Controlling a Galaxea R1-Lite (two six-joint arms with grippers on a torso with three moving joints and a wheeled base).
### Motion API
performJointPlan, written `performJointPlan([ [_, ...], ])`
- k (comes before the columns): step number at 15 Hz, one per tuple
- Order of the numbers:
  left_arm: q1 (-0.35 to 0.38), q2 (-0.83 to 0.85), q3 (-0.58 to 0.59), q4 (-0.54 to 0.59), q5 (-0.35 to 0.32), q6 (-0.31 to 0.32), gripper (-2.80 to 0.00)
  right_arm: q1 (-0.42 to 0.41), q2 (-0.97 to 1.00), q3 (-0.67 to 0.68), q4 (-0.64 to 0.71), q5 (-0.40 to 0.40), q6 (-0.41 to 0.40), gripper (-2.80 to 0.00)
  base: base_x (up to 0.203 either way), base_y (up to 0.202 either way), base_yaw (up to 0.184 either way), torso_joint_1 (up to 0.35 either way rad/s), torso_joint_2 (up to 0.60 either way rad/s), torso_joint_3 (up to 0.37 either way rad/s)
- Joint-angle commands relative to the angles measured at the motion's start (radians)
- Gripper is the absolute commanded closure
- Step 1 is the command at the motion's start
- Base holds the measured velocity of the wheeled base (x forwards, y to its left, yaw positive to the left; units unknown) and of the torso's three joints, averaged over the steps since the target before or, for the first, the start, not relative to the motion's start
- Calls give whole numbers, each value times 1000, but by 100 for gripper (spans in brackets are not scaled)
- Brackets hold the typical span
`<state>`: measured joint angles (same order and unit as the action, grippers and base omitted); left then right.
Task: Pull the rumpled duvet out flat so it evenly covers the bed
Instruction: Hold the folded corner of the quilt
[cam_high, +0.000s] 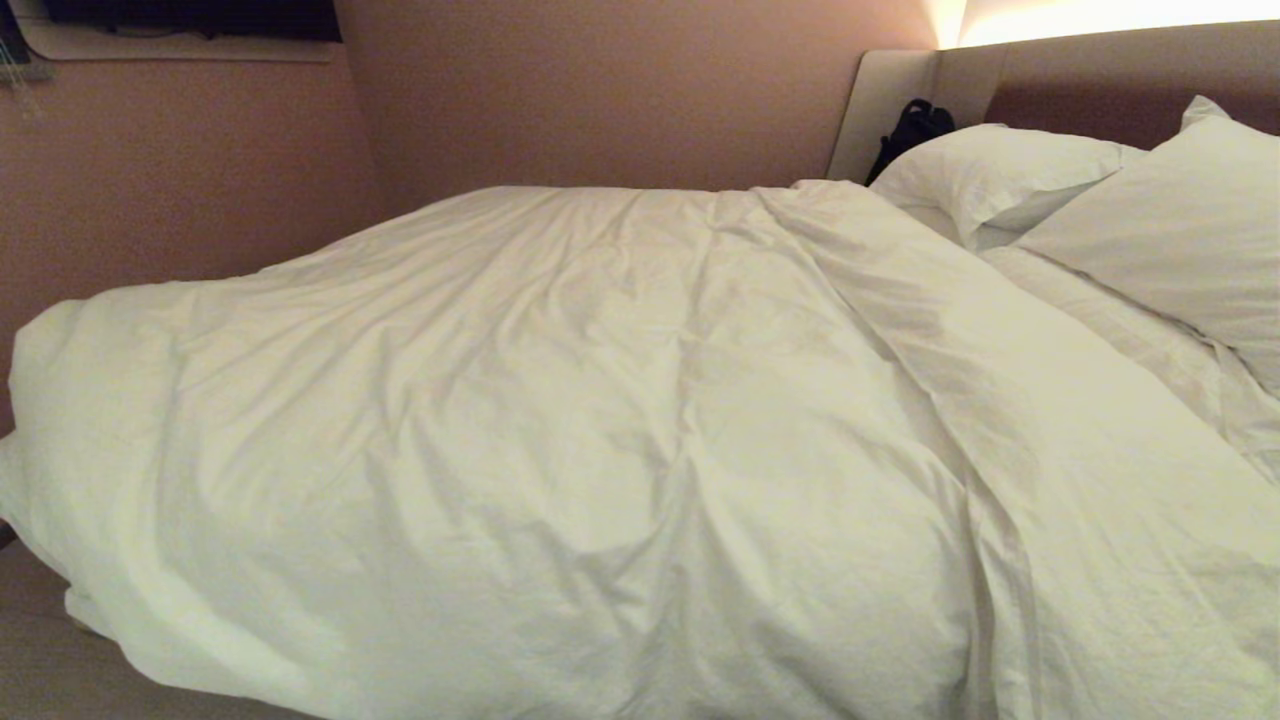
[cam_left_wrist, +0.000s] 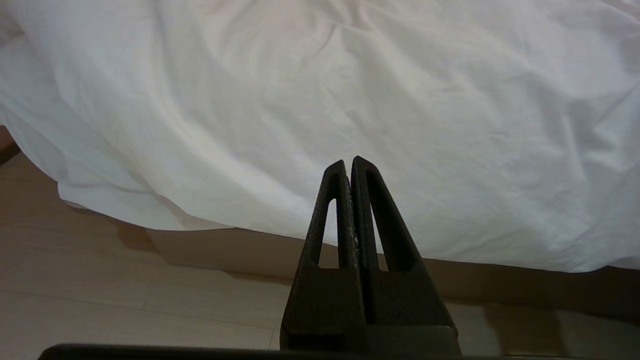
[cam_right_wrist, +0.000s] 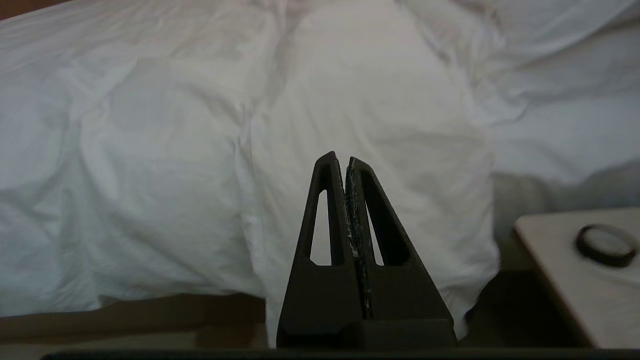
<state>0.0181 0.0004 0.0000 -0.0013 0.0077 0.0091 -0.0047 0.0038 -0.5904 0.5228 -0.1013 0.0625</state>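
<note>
From where I stand the duvet (cam_high: 560, 440) is spread across most of the bed (cam_high: 1090, 90), puffy and creased, with one long ridge running from near the pillows (cam_high: 1010, 170) down toward the near edge. Its near side hangs over the side of the mattress, and the corner on the robot's left droops low toward the floor (cam_left_wrist: 125, 295). At the head end it stops short of the pillows, leaving a strip of sheet showing there. Neither arm reaches into the head view. The left pincer (cam_left_wrist: 348, 162) sits low beside the bed with its fingers pressed together and nothing between them, pointing at the overhanging hem. The right pincer (cam_right_wrist: 340, 160) is likewise closed and empty, facing a thick fold of duvet that spills over the edge, just beside a small bedside worktop (cam_right_wrist: 565, 270) with a dark ring-shaped object (cam_right_wrist: 606, 244) on it. To my eye the spreading is largely done and what remains is smoothing: the ridge and the uneven hang on the near side. The next move would call for a pincer to open, take hold of the hem or that heavy fold, and draw it level, keeping clear of the bedside worktop.
</note>
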Motion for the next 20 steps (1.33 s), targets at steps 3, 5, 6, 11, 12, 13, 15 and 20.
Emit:
performJointPlan([
  [3, 0, 1, 0, 0, 0, 0, 0, 0, -3, 107, -247, 0, 24, 0, 0, 0, 0, 0, 0, 0],
  [5, 0, 0, 0, 0, 0, 0, 0, 0, -3, 150, -306, 6, 22, 0, 0, 0, 0, 0, 0, 0],
  [6, 0, 1, 0, 0, 0, 0, 0, 0, -3, 162, -311, 9, 23, 0, 0, 0, 0, 0, 0, 0],
  [11, 0, 1, 0, 0, 2, 0, 0, 0, -4, 289, -352, 35, 4, 0, 0, 0, 0, 0, 0, 0],
  [12, 0, 1, 0, 0, 1, 0, 0, 0, -4, 333, -383, 38, -12, 0, 0, 0, 0, 0, 0, 0],
  [13, 0, 1, 0, 0, 2, 0, 0, 0, -4, 379, -422, 39, -31, 0, 0, 0, 0, 0, 0, 0],
  [15, 0, 1, 0, 0, 0, 0, 0, 0, -4, 460, -487, 40, -64, 0, 0, 0, 0, 0, 0, 0],
  [20, 0, 1, 0, 0, 0, 0, 0, 0, -4, 550, -514, 50, -88, 0, 0, 0, 0, 0, 0, 0],
])
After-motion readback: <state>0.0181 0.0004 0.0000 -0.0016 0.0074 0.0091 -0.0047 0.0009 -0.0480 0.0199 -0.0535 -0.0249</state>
